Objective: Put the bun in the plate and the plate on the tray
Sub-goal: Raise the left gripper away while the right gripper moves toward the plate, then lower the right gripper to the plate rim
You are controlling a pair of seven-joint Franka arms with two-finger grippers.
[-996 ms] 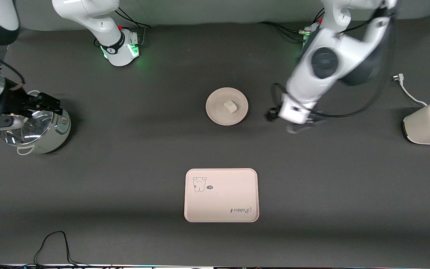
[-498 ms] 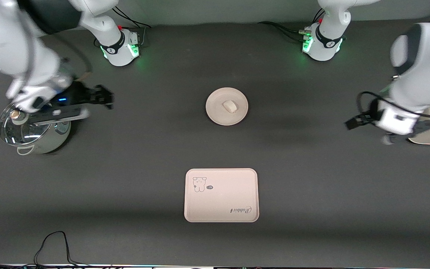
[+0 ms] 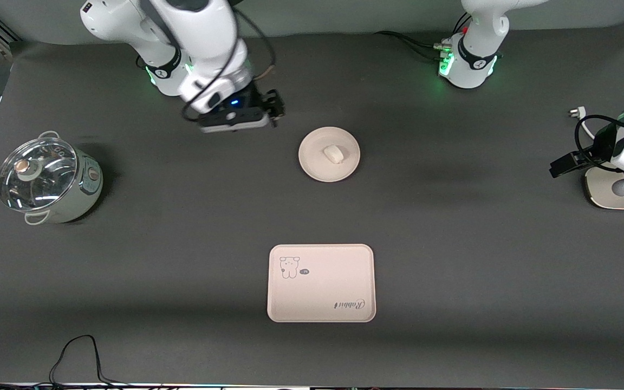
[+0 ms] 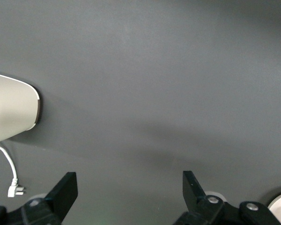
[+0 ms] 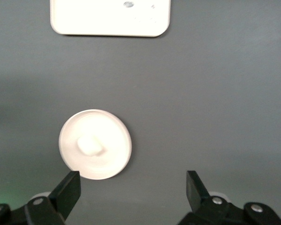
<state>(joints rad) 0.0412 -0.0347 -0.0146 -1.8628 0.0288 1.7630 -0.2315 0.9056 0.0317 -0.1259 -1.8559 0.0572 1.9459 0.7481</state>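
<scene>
Bun [image 3: 333, 154] already in plate [image 3: 344, 168], mid-table; plate not yet on tray [image 3: 320, 283], which lies well apart, nearer the front camera. Right gripper [image 3: 275, 108] up in the air over bare table near the plate, toward the right arm's end of it, fingers spread wide, holding nothing. Left gripper [image 4: 129, 187] waiting over bare table beside the toaster [image 3: 599, 195], also wide and empty. Risks, as judged: thin low rim offers poor grip, so plate could slip or tilt; tilting would roll the 1 bun off.
</scene>
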